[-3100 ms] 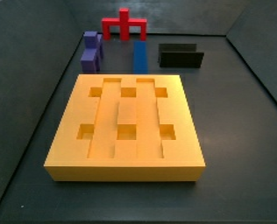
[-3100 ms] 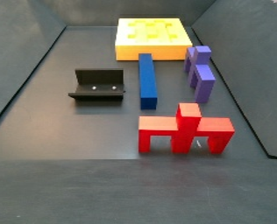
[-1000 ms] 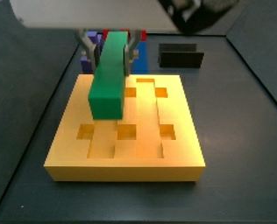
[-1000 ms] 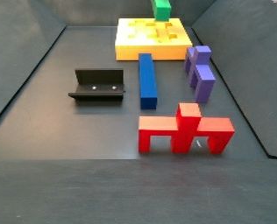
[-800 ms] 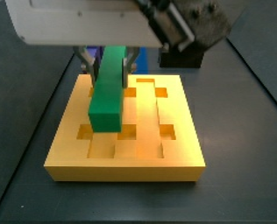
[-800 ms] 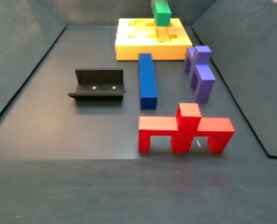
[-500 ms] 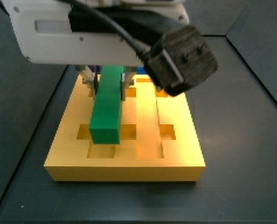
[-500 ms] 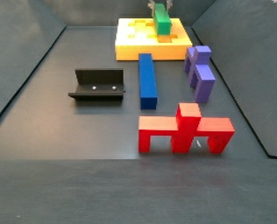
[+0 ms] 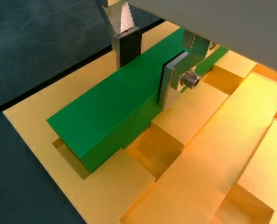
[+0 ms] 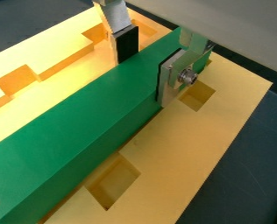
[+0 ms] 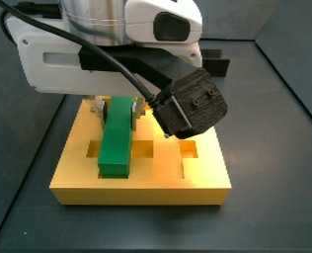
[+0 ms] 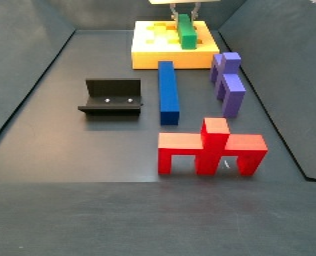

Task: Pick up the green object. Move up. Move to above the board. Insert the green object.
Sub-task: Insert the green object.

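Observation:
My gripper (image 9: pixel 149 66) is shut on the green object (image 9: pixel 117 109), a long bright green block, with a silver finger on either side of it in both wrist views. The same grip shows from the gripper (image 10: pixel 148 63) on the green object (image 10: pixel 82 140). The block is held level lengthwise over the yellow-orange board (image 9: pixel 223 131). In a side view the green object (image 11: pixel 117 138) reaches the board (image 11: pixel 139 188) at the long left groove; how deep it sits I cannot tell. From the far side the green object (image 12: pixel 188 33) lies on the board (image 12: pixel 154 50) under the gripper (image 12: pixel 185 12).
On the dark floor in front of the board lie a blue bar (image 12: pixel 168 90), a purple block (image 12: pixel 229 82) and a red cross-topped block (image 12: pixel 210 148). The fixture (image 12: pixel 110 97) stands left of the blue bar. Grey walls enclose the floor.
The gripper has come down with the green object, from above the board to its surface. The arm's body now fills much of the upper half of a side view.

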You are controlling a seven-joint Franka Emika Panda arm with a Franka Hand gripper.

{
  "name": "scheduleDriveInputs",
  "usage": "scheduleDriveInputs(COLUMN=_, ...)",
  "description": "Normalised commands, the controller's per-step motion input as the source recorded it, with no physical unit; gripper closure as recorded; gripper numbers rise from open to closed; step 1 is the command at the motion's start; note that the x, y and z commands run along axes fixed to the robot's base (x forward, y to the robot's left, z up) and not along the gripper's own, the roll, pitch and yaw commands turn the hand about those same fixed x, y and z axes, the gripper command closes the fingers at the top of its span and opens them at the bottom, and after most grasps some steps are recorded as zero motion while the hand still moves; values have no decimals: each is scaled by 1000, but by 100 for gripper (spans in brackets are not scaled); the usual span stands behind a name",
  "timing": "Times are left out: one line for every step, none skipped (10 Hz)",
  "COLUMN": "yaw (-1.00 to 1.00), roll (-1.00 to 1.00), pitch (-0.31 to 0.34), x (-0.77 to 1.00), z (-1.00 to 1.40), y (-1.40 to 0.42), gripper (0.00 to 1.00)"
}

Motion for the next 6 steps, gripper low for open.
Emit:
scheduleDriveInputs(yaw=20, roll=-56, pitch=-80, x=0, z=-314, y=-183, gripper=100)
scheduleDriveInputs(yaw=11, roll=-86, pitch=-91, x=0, z=-323, y=-206, gripper=100)
scheduleDriveInputs(yaw=9, roll=-93, pitch=-99, x=0, z=-337, y=-186, gripper=100)
scheduleDriveInputs(yaw=0, roll=-64, pitch=-116, x=-60, z=-406, y=-63, gripper=100)
scheduleDriveInputs(yaw=0, roll=-33, pitch=-114, x=-43, z=-463, y=0, gripper=100)
scheduleDriveInputs(yaw=0, roll=0, pitch=3, x=17, z=0, y=0, gripper=100)
